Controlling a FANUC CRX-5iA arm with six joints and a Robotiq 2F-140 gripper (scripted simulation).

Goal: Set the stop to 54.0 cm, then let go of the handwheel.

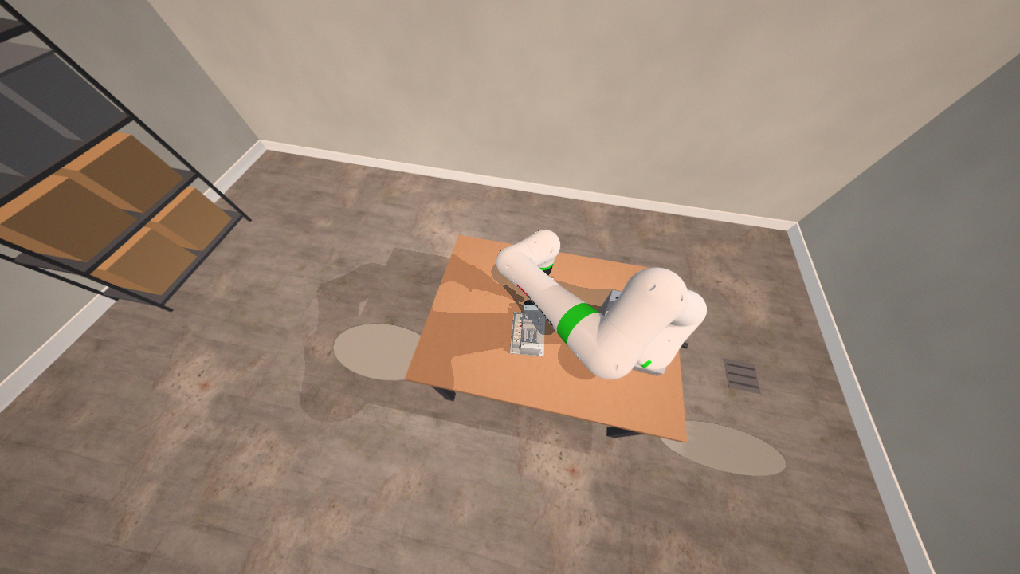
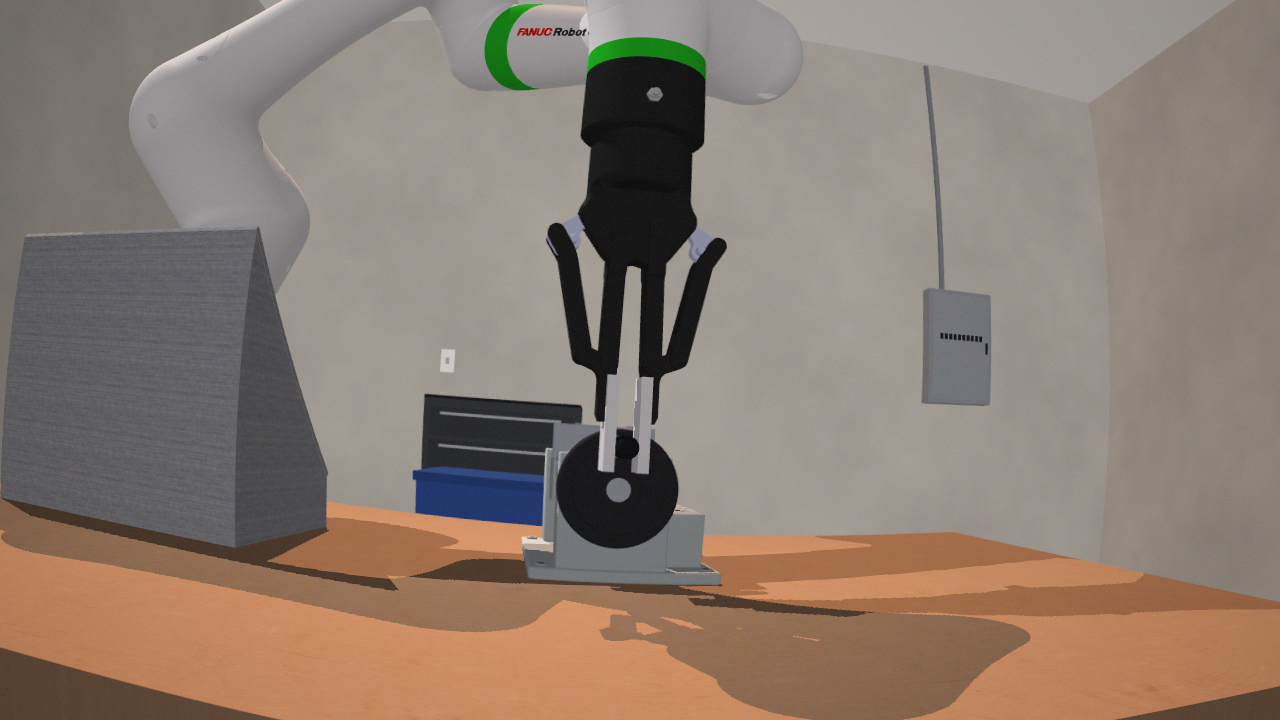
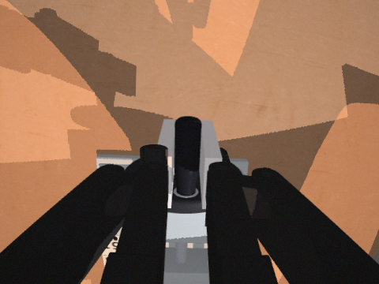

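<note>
Exterior view, left to right: grey wedge block (image 2: 134, 376), then my black gripper (image 2: 625, 447) pinching the stubby black crank knob (image 2: 627, 445) near the top of the black round handwheel (image 2: 617, 514), so I can crank it.

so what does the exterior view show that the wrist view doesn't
Only the exterior view shows the handwheel's round black face, with the claw gripping the knob near its top, plus the grey wedge block and wall box. Only the wrist view looks down on the knob from above and onto the fixture's top. Both show the claw shut on the knob above the table.
</note>
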